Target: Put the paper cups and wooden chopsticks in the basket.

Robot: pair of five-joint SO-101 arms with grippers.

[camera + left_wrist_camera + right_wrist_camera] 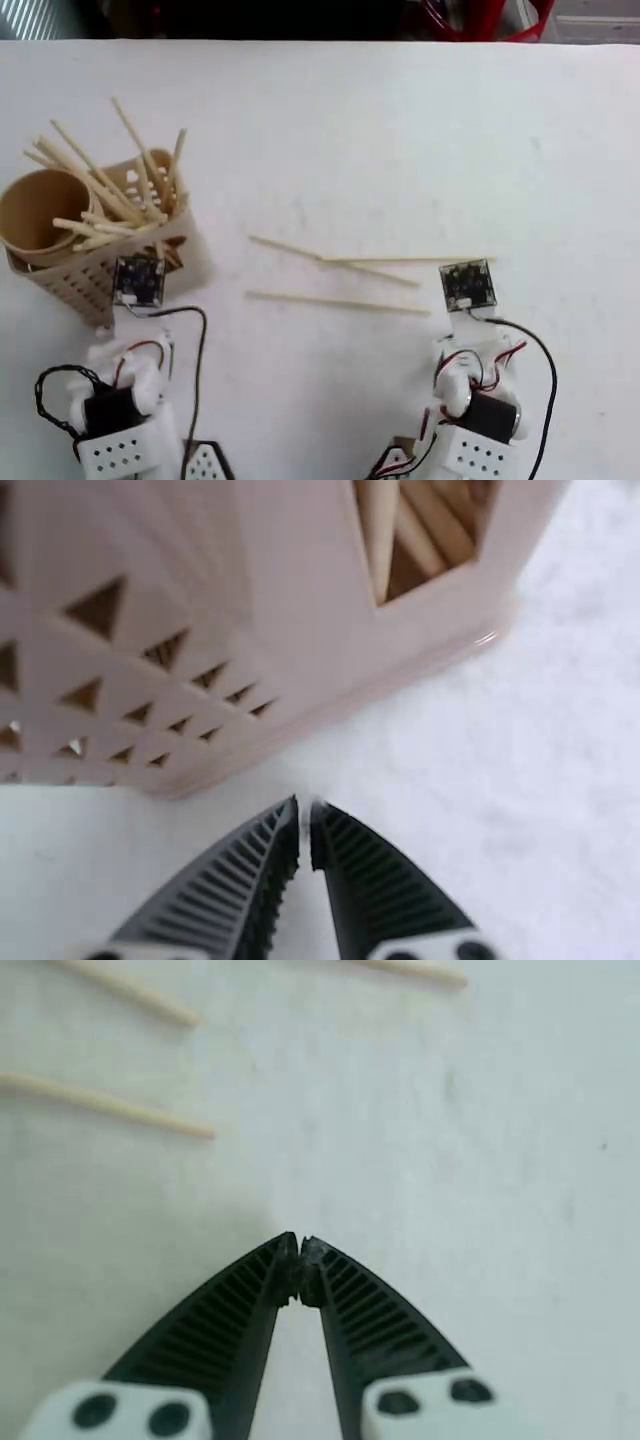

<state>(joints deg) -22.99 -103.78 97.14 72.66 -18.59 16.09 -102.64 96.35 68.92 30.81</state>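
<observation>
Paper cup (38, 212) and most chopsticks (95, 170) in basket (80, 280), three loose chopsticks (335, 302) mid-worktop (400, 130); left fingers (235, 885) and right fingers (240, 1330) closed, empty, so the right likely must open over the nearest stick next.

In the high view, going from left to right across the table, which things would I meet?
Paper cup → bundle of chopsticks in the basket → three loose chopsticks on the table.

The left gripper (305, 815) angles downward, its 2 fingers pressed together; the right gripper (299, 1250) angles downward likewise, fingers also together.
</observation>
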